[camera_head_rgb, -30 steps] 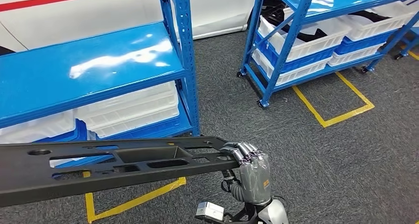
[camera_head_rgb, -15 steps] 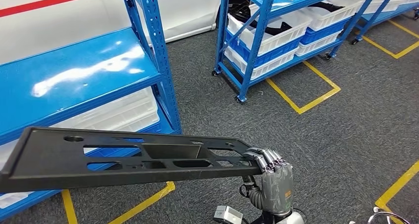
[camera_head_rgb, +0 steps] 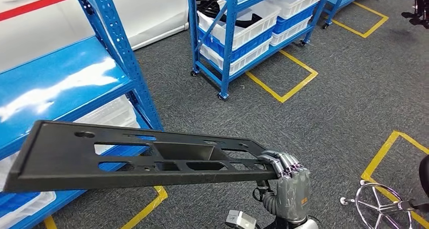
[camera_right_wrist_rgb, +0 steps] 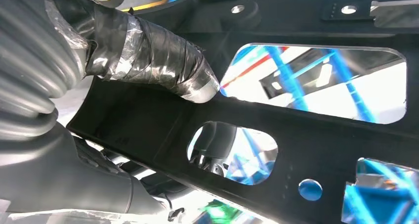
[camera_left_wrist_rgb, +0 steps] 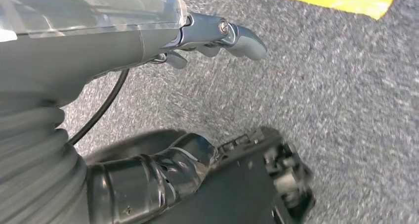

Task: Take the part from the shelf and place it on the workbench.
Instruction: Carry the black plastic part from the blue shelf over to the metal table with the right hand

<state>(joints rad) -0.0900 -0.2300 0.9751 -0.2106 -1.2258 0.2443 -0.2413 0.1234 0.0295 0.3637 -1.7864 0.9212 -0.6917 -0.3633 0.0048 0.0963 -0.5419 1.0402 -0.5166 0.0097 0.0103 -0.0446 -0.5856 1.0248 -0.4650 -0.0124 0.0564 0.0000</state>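
The part (camera_head_rgb: 131,158) is a long flat black plastic panel with several cut-outs. It hangs level across the lower left of the head view, over the grey carpet. My right hand (camera_head_rgb: 286,181) grips its right end, fingers curled over the top edge. In the right wrist view the taped thumb (camera_right_wrist_rgb: 148,61) presses on the part's underside (camera_right_wrist_rgb: 306,110). My left hand (camera_left_wrist_rgb: 207,36) hangs over the carpet with its fingers stretched out and nothing in them.
A blue shelf (camera_head_rgb: 60,87) with white bins (camera_head_rgb: 111,112) below stands at my left, behind the part. A second blue rack (camera_head_rgb: 227,37) with white and blue bins stands farther off. Yellow tape (camera_head_rgb: 283,82) marks the carpet. A chrome chair base (camera_head_rgb: 379,203) is at lower right.
The whole view has swung to the right, so the shelves slid left and the chair base came into sight. The part stays in my right hand, its left end now in view.
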